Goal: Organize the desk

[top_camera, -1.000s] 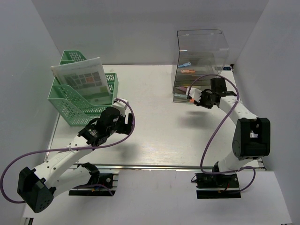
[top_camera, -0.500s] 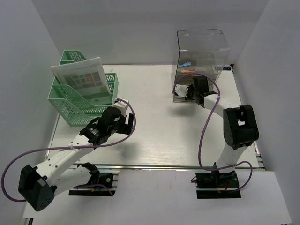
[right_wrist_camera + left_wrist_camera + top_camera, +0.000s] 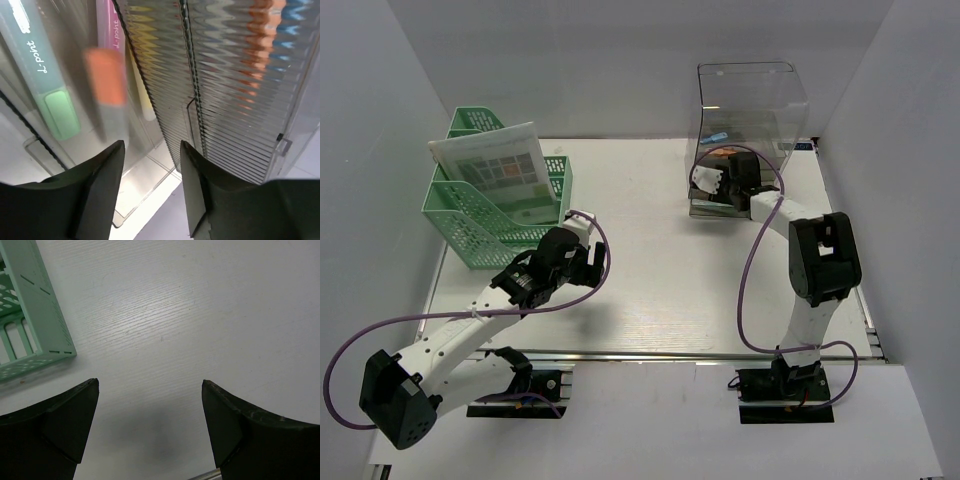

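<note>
Lying beneath both pairs of jaws, the white desk (image 3: 660,280) is enclosed by grey walls (image 3: 620,60). The left gripper (image 3: 150,385) is opened wide and empty, with one green basket (image 3: 30,315) left of it. The right gripper (image 3: 151,144) is parted and empty, and four capped highlighters (image 3: 60,112) are counted ahead.

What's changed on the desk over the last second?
The right tool moved back and left, up to the clear organizer, and opened, apparently letting go of the orange marker, which shows blurred inside it. The left tool, open beside the green basket, and the papers stayed put.
</note>
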### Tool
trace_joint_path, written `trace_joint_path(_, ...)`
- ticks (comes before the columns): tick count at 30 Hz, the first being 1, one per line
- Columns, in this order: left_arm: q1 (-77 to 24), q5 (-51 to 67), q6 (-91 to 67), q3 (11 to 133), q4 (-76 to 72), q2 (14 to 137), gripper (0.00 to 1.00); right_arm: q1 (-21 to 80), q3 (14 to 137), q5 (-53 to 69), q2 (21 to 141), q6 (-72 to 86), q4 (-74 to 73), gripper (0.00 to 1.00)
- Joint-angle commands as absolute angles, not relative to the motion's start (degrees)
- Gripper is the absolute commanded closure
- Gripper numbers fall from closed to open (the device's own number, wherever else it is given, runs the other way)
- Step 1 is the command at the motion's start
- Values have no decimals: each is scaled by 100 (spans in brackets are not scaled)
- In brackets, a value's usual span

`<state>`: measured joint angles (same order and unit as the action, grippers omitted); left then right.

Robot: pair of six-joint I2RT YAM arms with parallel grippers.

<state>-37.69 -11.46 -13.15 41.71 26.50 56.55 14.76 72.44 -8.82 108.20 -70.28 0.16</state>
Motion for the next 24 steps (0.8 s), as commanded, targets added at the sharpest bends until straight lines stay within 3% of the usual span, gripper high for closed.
trace_joint_path(1, -3744, -1195, -1353, 4166, 2575, 5590, 7, 1415, 7365, -712, 10477, -6698, 9, 47)
trace_joint_path(3, -3744, -1195, -1345, 4157, 2575, 5572, 7, 1433, 7330, -493, 10337, -6523, -217, 56)
trace_joint_path(4, -3744, -1204, -1353, 4157, 2575, 5564, 7, 1407, 7339, -309, 10275, -6443, -281, 77)
trace_joint_path(7, -3744, -1204, -1354, 4166, 2575, 5546, 7, 1380, 7382, 347, 10073, -6214, -709, 100)
trace_joint_path(12, -3744, -1195, -1353, 4157, 2584, 5511, 7, 1345, 7602, 1588, 10089, -6844, -2568, 100)
trace_joint_path(16, -3744, -1195, -1354, 4157, 2575, 5511, 7, 1336, 7954, 1609, 10555, -7268, -3330, 100)
trace_joint_path(24, -3744, -1195, -1345, 4157, 2558, 5563, 7, 1327, 7532, 511, 10907, -7049, -2180, 100)
